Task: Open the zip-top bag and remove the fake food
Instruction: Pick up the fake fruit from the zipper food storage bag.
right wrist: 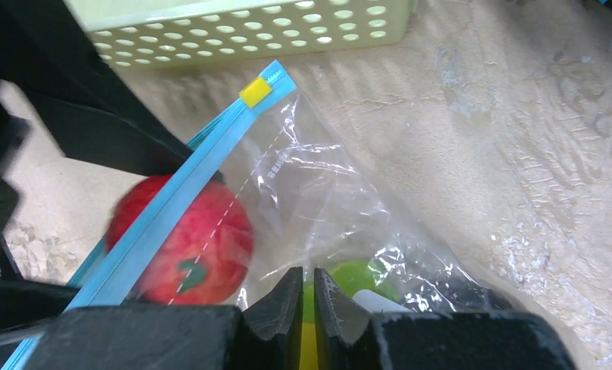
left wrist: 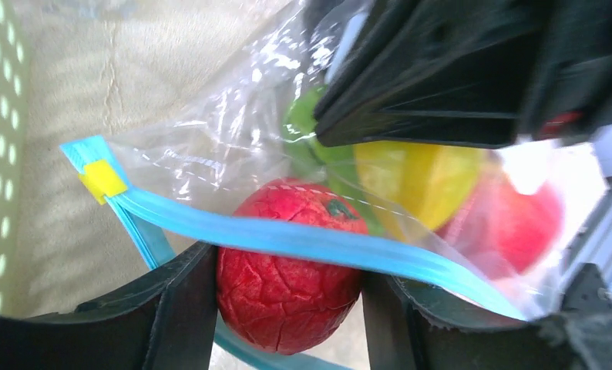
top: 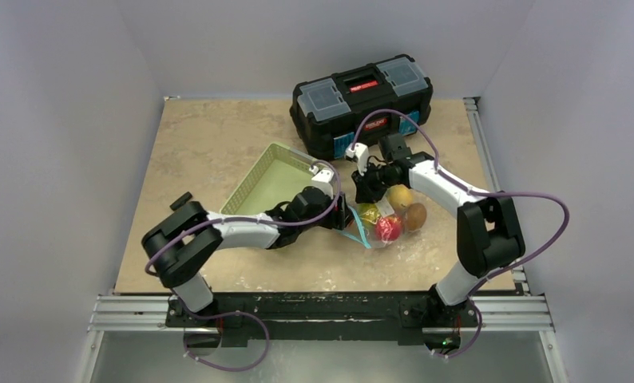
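Clear plastic zip-top bag lies on the table just beside the green basket, on the basket's side toward the right arm. Fake food sits inside it: red, green, yellow and brown pieces. Teal zip strip crosses a red fruit; yellow tab is at the strip's end nearest the basket.

Left gripper: fingers apart, red fruit between them; gripping or only flanking, cannot tell.

Right gripper: fingertips almost together, pinching bag film, farther from the basket than the strip.

Black toolbox stands beyond the basket's far corner.
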